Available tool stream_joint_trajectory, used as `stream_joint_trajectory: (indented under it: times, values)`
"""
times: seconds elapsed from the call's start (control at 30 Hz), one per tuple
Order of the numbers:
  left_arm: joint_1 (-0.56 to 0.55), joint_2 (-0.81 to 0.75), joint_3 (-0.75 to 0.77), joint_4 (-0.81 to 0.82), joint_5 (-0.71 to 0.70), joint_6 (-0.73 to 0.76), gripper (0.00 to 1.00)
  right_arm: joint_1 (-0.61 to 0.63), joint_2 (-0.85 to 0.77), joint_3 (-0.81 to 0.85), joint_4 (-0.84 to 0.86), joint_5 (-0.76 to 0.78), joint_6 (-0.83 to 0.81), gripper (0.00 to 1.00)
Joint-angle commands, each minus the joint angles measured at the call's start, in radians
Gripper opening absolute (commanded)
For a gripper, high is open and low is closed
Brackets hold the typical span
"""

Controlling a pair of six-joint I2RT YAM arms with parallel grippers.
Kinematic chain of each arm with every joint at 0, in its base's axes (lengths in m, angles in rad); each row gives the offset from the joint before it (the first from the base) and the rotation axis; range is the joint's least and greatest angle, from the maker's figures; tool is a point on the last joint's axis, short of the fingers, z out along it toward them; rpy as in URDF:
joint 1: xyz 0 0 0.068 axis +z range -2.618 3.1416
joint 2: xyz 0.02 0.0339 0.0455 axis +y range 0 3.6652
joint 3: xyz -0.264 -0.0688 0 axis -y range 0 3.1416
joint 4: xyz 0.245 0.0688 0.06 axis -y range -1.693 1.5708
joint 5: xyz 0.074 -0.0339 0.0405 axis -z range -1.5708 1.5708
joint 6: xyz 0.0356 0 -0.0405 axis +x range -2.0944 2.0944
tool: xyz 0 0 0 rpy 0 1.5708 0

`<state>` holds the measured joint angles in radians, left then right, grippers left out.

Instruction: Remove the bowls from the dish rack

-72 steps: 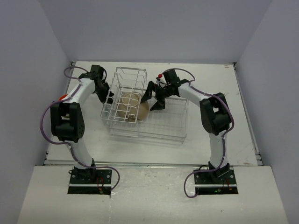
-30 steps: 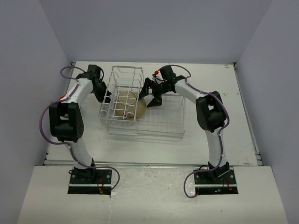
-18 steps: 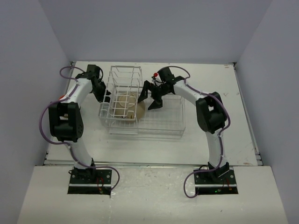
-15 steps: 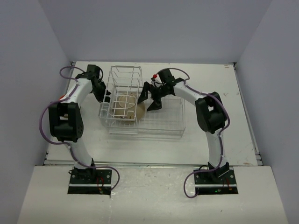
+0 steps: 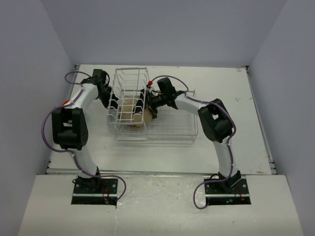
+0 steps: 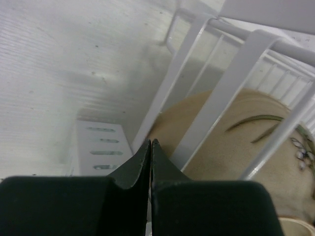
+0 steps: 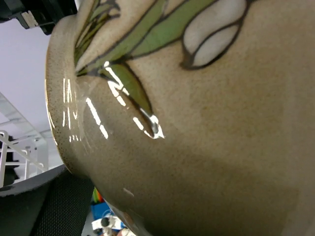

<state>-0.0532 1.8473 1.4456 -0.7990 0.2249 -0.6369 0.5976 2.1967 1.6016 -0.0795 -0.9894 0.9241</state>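
Observation:
The dish rack (image 5: 170,129) stands mid-table, with its tall slotted section (image 5: 129,81) on the left. The larger tan bowl (image 5: 129,109) stands on edge inside that section. It shows behind white wires in the left wrist view (image 6: 246,147). It fills the right wrist view (image 7: 206,123), where green leaf markings are visible. My left gripper (image 5: 109,97) is shut and empty (image 6: 150,143), with its tips against the rack's left side. My right gripper (image 5: 149,107) reaches into the rack at the bowl's right edge. One finger (image 7: 44,201) shows wide to the left, and the other is hidden. Another bowl is partly in view.
A pale rim (image 6: 298,227) peeks from under the tan bowl in the left wrist view. White rack wires (image 6: 216,108) cross close in front of the left fingers. The grey walls (image 5: 29,73) enclose the table on three sides.
My right gripper has moved left, from beside the rack's tall section in to the tan bowl. The rack has shifted slightly. My left gripper has stayed at the rack's left side.

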Motion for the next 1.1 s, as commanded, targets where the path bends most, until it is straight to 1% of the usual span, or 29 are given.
stream_joint_trajectory:
  times: [0.0, 0.07, 0.13, 0.2, 0.4, 0.5, 0.53, 0.57, 0.7, 0.73, 0.77, 0.8, 0.83, 0.87, 0.9, 0.93, 0.97, 1.0, 1.07]
  values:
    - [-0.079, -0.028, -0.017, 0.004, 0.208, -0.038, 0.00, 0.041, 0.008, -0.002, 0.048, 0.070, -0.007, 0.99]
    - [-0.079, -0.026, -0.017, 0.004, 0.209, -0.038, 0.00, 0.041, -0.012, -0.008, -0.023, 0.139, -0.045, 0.99]
    - [-0.079, -0.025, -0.014, 0.006, 0.211, -0.040, 0.00, 0.038, -0.035, -0.018, -0.042, 0.150, -0.062, 0.99]
    - [-0.079, -0.023, -0.007, 0.004, 0.209, -0.040, 0.00, 0.038, -0.058, -0.041, -0.072, 0.202, -0.085, 0.99]
    - [-0.079, -0.019, 0.006, -0.005, 0.197, -0.033, 0.00, 0.031, -0.161, -0.111, -0.059, 0.299, -0.093, 0.99]
    - [-0.079, -0.022, 0.007, -0.005, 0.195, -0.033, 0.00, 0.018, -0.178, -0.115, -0.051, 0.301, -0.079, 0.99]
    - [-0.079, -0.023, 0.009, -0.008, 0.192, -0.032, 0.00, 0.013, -0.183, -0.126, -0.039, 0.290, -0.059, 0.99]
    - [-0.079, -0.022, 0.009, -0.008, 0.191, -0.030, 0.00, 0.011, -0.198, -0.141, 0.018, 0.278, -0.045, 0.99]
    - [-0.079, -0.023, 0.001, -0.002, 0.202, -0.040, 0.00, 0.002, -0.219, -0.189, 0.083, 0.255, 0.018, 0.99]
    - [-0.077, -0.022, 0.001, 0.003, 0.206, -0.041, 0.00, 0.001, -0.229, -0.209, 0.159, 0.252, 0.051, 0.99]
    - [-0.077, -0.022, -0.001, 0.004, 0.215, -0.043, 0.00, -0.001, -0.235, -0.221, 0.158, 0.256, 0.065, 0.99]
    - [-0.077, -0.020, -0.001, 0.006, 0.215, -0.044, 0.00, -0.001, -0.224, -0.179, 0.105, 0.267, 0.064, 0.99]
    - [-0.077, -0.020, 0.001, 0.006, 0.212, -0.046, 0.00, -0.001, -0.203, -0.123, -0.110, 0.287, 0.027, 0.99]
    - [-0.077, -0.020, 0.002, 0.006, 0.208, -0.046, 0.00, -0.001, -0.159, -0.029, -0.197, 0.340, 0.006, 0.99]
    - [-0.079, -0.022, 0.004, 0.007, 0.206, -0.047, 0.00, -0.004, -0.154, -0.014, -0.250, 0.356, -0.013, 0.99]
    - [-0.077, -0.023, 0.006, 0.009, 0.208, -0.050, 0.00, -0.005, -0.160, -0.022, -0.243, 0.357, -0.014, 0.99]
    - [-0.077, -0.023, 0.006, 0.012, 0.209, -0.052, 0.00, -0.007, -0.172, -0.040, -0.244, 0.420, -0.014, 0.99]
    - [-0.077, -0.023, 0.006, 0.015, 0.212, -0.052, 0.00, -0.010, -0.190, -0.046, -0.246, 0.438, -0.014, 0.99]
    - [-0.077, -0.023, 0.006, 0.017, 0.214, -0.056, 0.00, -0.030, -0.195, -0.077, -0.246, 0.433, 0.010, 0.99]
